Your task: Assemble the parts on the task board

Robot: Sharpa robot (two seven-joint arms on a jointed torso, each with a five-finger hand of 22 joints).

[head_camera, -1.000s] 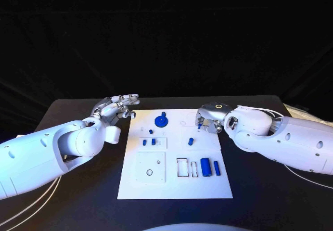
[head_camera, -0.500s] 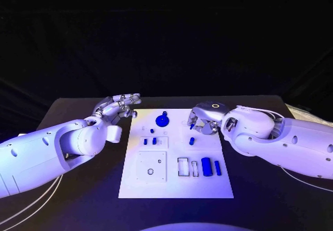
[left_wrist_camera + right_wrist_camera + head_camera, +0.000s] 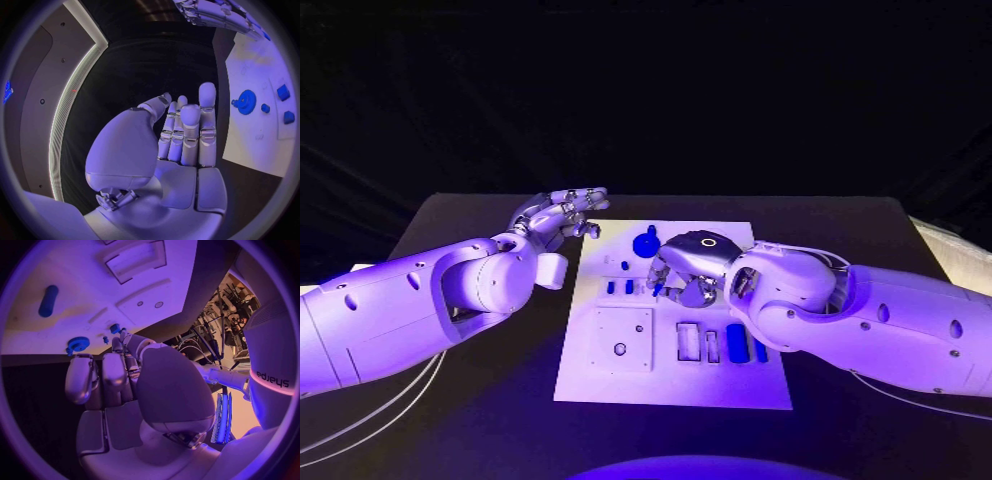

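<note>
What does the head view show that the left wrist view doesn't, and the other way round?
Head view: the whole task board, with blue cylinders at its near right, and the right hand apparently pinching a small blue part. Left wrist view: the palm of the left hand, fingers straight, holding nothing. Both: the blue gear on the board.

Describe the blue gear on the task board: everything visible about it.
The blue gear is a round, toothed disc, plastic by its look, with a small knob beside it in the left wrist view. It sits at the far end of the white task board, near its middle, and looks to lie flat. Neither hand touches it: the left hand hovers off the board's edge, fingers apart, and the right hand is nearer the robot, over the board.
</note>
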